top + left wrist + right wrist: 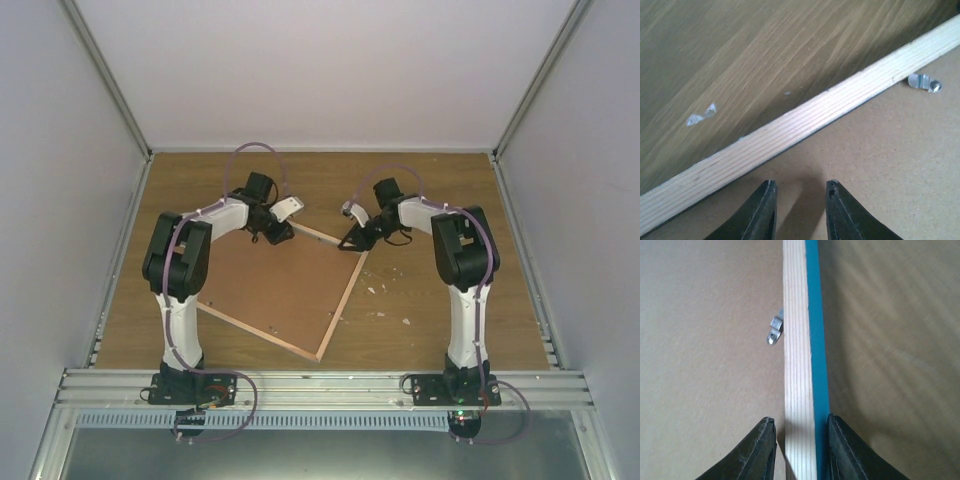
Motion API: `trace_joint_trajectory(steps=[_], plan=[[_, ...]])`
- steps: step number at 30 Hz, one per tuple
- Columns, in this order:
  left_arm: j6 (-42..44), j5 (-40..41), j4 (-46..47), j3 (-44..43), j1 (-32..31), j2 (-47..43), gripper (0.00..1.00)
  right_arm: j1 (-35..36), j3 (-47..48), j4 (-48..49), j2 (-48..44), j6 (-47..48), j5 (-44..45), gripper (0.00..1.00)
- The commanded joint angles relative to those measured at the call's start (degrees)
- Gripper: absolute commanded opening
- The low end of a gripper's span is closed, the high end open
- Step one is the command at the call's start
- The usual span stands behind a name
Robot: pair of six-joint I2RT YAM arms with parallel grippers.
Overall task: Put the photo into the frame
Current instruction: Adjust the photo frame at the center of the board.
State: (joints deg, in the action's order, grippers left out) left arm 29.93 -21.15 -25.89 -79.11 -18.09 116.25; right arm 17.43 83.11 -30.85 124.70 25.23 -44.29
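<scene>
The frame (280,290) lies face down on the table, with its brown backing board (880,165) up and a light wood edge (805,125) round it. Its teal front shows as a strip (816,340) along the far rail. My left gripper (800,185) hovers over the backing just inside the far rail, open and holding nothing. My right gripper (797,420) straddles the far rail near the right corner. One finger lies against the teal side and a small gap shows at the other. The photo is hidden from every view.
Small metal retaining clips (922,83) (775,332) sit on the backing beside the rails. White scraps (385,290) (700,116) lie on the wooden table to the right of and beyond the frame. Grey walls close in the table on three sides.
</scene>
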Motion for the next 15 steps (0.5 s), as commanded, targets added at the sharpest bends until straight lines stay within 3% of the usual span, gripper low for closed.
trace_joint_trajectory(steps=[1,8,15], plan=[[-0.91,1.69,-1.64,2.48,5.94,-2.21,0.31,0.33,-6.37,-3.89,-2.13,0.39,-0.11,0.31],[-0.48,2.99,-2.18,-5.09,8.3,4.75,0.31,0.36,-11.14,-4.07,-5.18,1.22,-3.07,0.34],[0.4,1.4,-4.43,-15.92,3.43,12.38,0.31,1.77,-12.91,-7.55,-4.19,5.42,-8.16,0.34]])
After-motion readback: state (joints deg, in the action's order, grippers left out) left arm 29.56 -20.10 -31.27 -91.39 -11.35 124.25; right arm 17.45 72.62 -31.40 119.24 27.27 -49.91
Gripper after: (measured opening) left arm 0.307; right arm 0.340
